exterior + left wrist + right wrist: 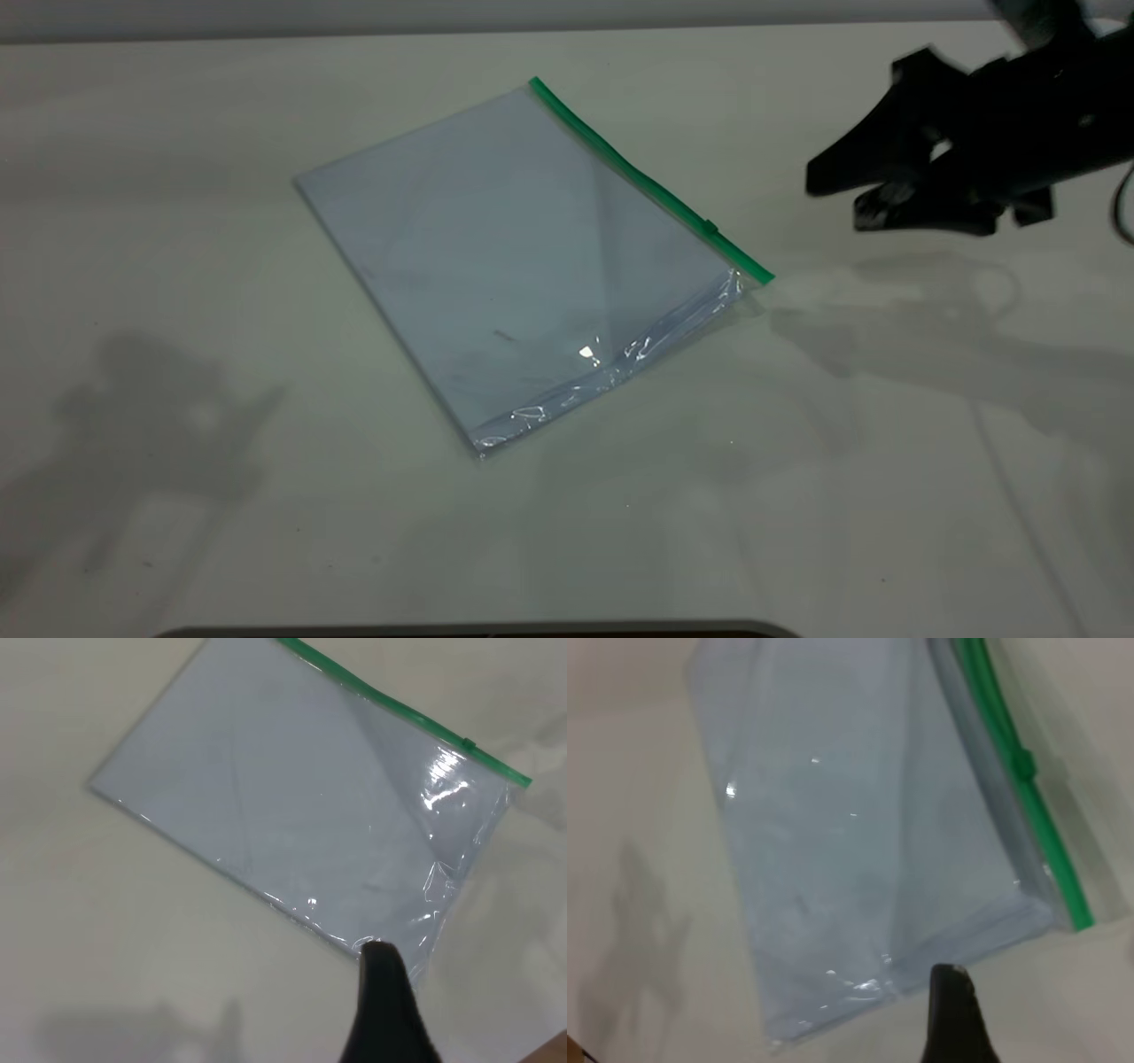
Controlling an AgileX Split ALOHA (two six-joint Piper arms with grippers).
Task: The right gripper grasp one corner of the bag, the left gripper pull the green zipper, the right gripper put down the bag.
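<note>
The bag lies flat on the table, pale blue-grey with crinkly edges. The green zipper runs along its far right long side, and its slider tab sits near the strip's nearer end. My right gripper hovers above the table to the right of the bag, open and empty, jaws pointing at the zipper end. In the right wrist view one of its fingers shows just off the bag's short edge. My left gripper is high up, off to the near side of the bag, with one dark finger showing, holding nothing.
The pale table top spreads all round the bag. Arm shadows fall at the front left and right. A dark edge runs along the table's near side.
</note>
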